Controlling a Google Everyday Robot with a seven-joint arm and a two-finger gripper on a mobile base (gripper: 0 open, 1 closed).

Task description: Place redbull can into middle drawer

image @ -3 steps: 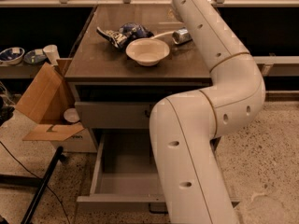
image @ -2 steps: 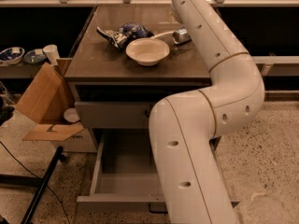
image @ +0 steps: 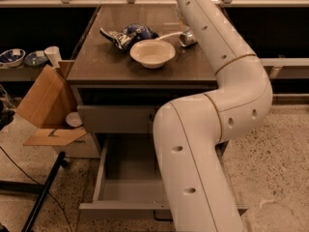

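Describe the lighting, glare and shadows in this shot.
Camera view: dim, warm light; the dark brown tabletop carries a soft sheen; the slim silver and blue can glints at its end; the open grey middle drawer has its floor in shadow; the white robot arm is brightest; the claw is out of view, the arm leaving by the top edge.

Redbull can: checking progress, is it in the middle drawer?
No, the redbull can lies on the tabletop; the claw is out of view.
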